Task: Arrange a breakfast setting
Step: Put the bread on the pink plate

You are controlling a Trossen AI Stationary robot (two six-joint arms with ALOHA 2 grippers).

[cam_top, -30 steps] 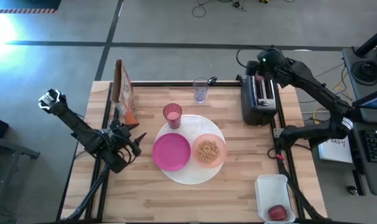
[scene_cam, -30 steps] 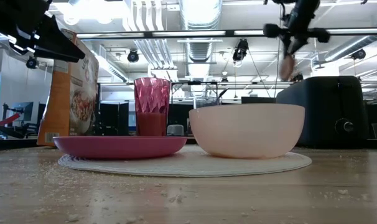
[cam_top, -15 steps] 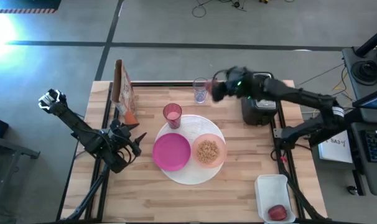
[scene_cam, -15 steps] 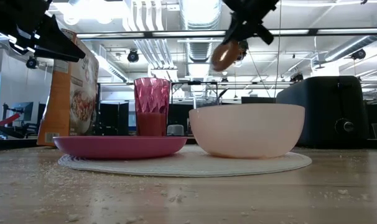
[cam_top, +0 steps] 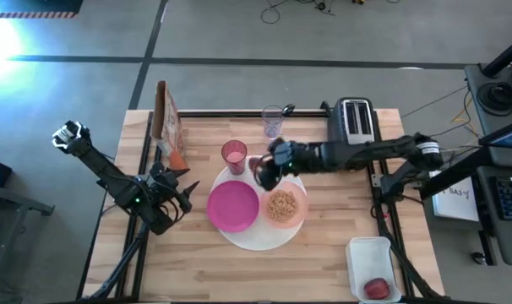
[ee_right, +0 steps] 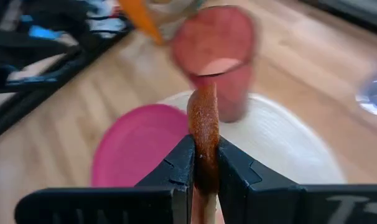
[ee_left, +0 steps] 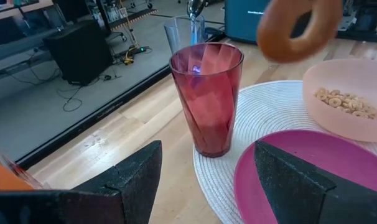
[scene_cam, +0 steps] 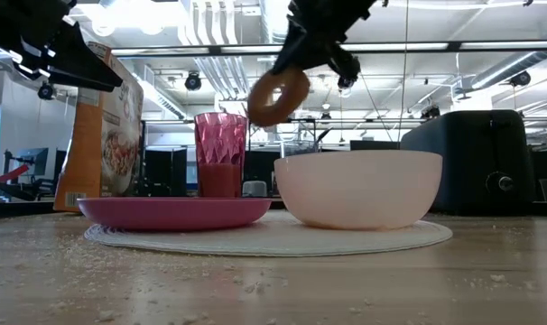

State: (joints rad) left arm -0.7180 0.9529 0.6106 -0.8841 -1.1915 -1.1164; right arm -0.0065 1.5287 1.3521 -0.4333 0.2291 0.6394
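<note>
My right gripper (cam_top: 264,171) is shut on a brown ring-shaped round bread (scene_cam: 278,95), high above the far part of the white plate (cam_top: 258,241), between the pink tumbler (cam_top: 234,156) and the peach bowl (cam_top: 283,205) of cereal. The magenta bowl (cam_top: 233,205) sits on the plate's left half. A clear cup (cam_top: 273,122) stands at the far edge. My left gripper (cam_top: 187,192) waits open, left of the magenta bowl. In the left wrist view its fingers (ee_left: 135,180) frame the tumbler (ee_left: 207,96). My right gripper pinches the bread's rim (ee_right: 204,134) between its two fingers. The fingers slant down from the table's right side. The bread stands on edge beyond the fingertips, lifted clear of the plate and bowls, its hole (scene_cam: 282,90) facing the low view.
A black-and-silver toaster (cam_top: 355,122) stands at the far right. A cereal box (cam_top: 166,122) stands at the far left. A white tub (cam_top: 373,268) at the near right corner holds a small red fruit (cam_top: 377,289). Crumbs lie scattered on the wooden table (scene_cam: 273,280).
My right gripper has swung from above the toaster toward the table's left and nearer, sinking a little and turning as it went. It has stayed shut on the bread, which now hangs over the plate beside the tumbler.
</note>
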